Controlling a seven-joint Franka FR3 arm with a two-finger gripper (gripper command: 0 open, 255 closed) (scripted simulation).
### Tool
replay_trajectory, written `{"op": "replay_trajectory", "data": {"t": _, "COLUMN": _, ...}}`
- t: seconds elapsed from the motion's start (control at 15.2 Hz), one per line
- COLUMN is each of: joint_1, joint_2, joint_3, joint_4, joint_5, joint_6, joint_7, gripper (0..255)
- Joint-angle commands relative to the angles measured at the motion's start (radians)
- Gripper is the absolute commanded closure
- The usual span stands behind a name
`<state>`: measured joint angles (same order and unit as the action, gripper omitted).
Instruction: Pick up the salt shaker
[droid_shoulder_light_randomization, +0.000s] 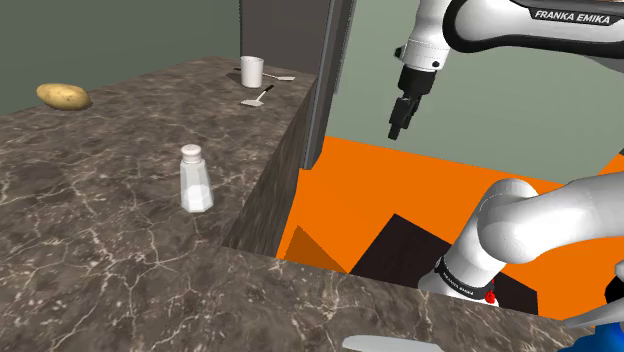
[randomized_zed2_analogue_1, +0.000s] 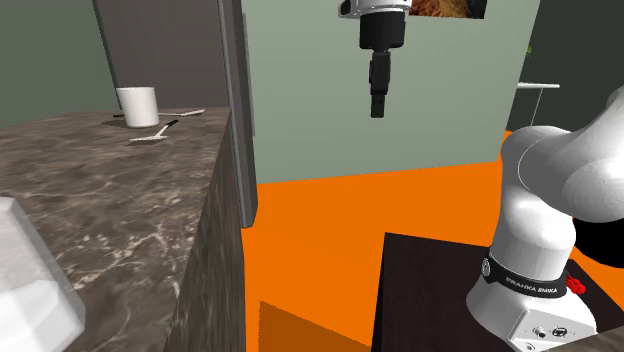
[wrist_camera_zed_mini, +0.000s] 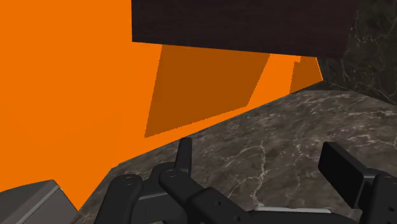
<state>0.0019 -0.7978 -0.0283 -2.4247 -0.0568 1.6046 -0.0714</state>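
In the shoulder view, the salt shaker (droid_shoulder_light_randomization: 194, 180) stands up straight on the dark stone counter (droid_shoulder_light_randomization: 90, 230), left of the middle of the picture. It is white with a round cap. The gripper (droid_shoulder_light_randomization: 395, 130) hangs high in the upper right, out over the orange floor (droid_shoulder_light_randomization: 420, 190), past the counter's edge. So the shaker lies down and to the left of the gripper, well apart from it. A potato (droid_shoulder_light_randomization: 64, 96) and a white cup (droid_shoulder_light_randomization: 252, 70) sit far back on the counter, away from the shaker.

In the second exterior view, the gripper (randomized_zed2_analogue_1: 376, 110) points straight down near the top middle, over the floor again. A big white shape (randomized_zed2_analogue_1: 30, 290) in the lower left corner is likely the shaker, very close to the camera.

In the wrist view, the two black fingers (wrist_camera_zed_mini: 184, 153) stand apart with nothing between them. They look down at the stone counter (wrist_camera_zed_mini: 286, 140), with orange floor beyond it.

I think the gripper must go across over the counter, then come down around the tall shaker's sides.
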Motion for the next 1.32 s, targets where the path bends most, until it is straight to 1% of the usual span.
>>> {"op": "replay_trajectory", "data": {"t": 0.0, "joint_1": 0.000, "joint_2": 0.000, "joint_3": 0.000, "joint_4": 0.000, "joint_5": 0.000, "joint_6": 0.000, "joint_7": 0.000, "gripper": 0}}
{"op": "replay_trajectory", "data": {"t": 0.33, "joint_1": 0.042, "joint_2": 0.074, "joint_3": 0.096, "joint_4": 0.057, "joint_5": 0.082, "joint_6": 0.020, "joint_7": 0.111, "gripper": 0}}
{"op": "replay_trajectory", "data": {"t": 0.66, "joint_1": 0.074, "joint_2": 0.171, "joint_3": 0.187, "joint_4": 0.140, "joint_5": 0.147, "joint_6": 0.043, "joint_7": 0.219, "gripper": 0}}
{"op": "replay_trajectory", "data": {"t": 0.99, "joint_1": 0.098, "joint_2": 0.286, "joint_3": 0.273, "joint_4": 0.249, "joint_5": 0.188, "joint_6": 0.064, "joint_7": 0.327, "gripper": 0}}
{"op": "replay_trajectory", "data": {"t": 1.25, "joint_1": 0.111, "joint_2": 0.390, "joint_3": 0.341, "joint_4": 0.355, "joint_5": 0.201, "joint_6": 0.076, "joint_7": 0.415, "gripper": 0}}
